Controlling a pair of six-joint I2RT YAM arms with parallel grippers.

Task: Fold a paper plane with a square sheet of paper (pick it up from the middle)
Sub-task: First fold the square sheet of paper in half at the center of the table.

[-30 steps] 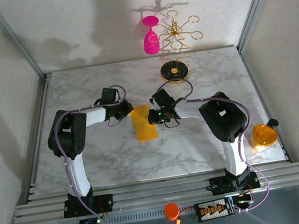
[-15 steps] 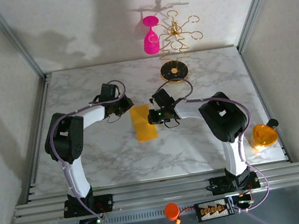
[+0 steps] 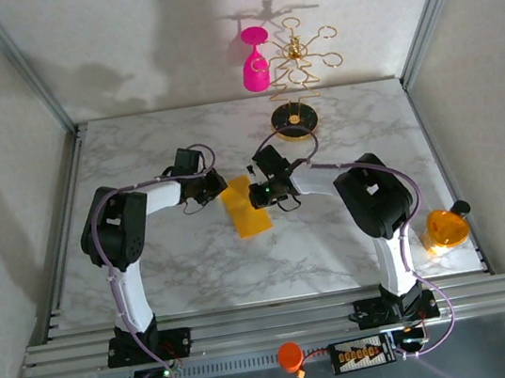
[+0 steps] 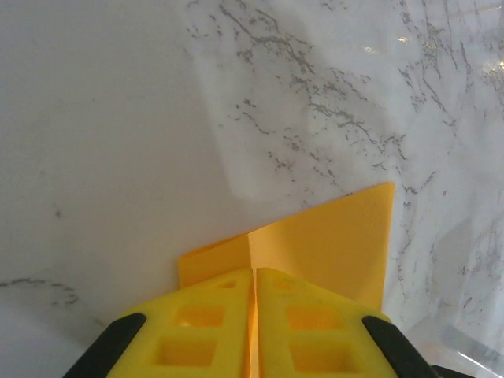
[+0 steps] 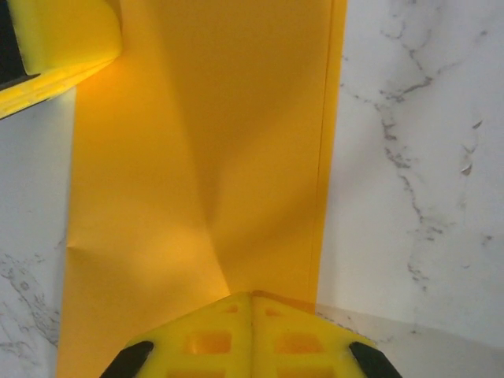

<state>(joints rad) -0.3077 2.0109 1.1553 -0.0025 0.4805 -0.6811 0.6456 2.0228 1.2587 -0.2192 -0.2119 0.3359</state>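
The square sheet of paper, orange-yellow, lies folded into a long strip in the middle of the marble table; it does not have the shape of a paper plane. My left gripper is at its far left corner, shut with the paper pinched between the yellow fingers. My right gripper is at the far right edge, jaws together on the paper, which bulges up toward the tip. In the right wrist view the left gripper's fingers show at the top left corner.
A gold stand with a pink wine glass hanging on it stands at the back. A clear jar with an orange top stands at the table's right edge. An orange cap sits on the front rail.
The left gripper drew back toward the far left, then returned to the paper's corner. The right gripper shifted slightly up and left, and the strip now lies more slanted.
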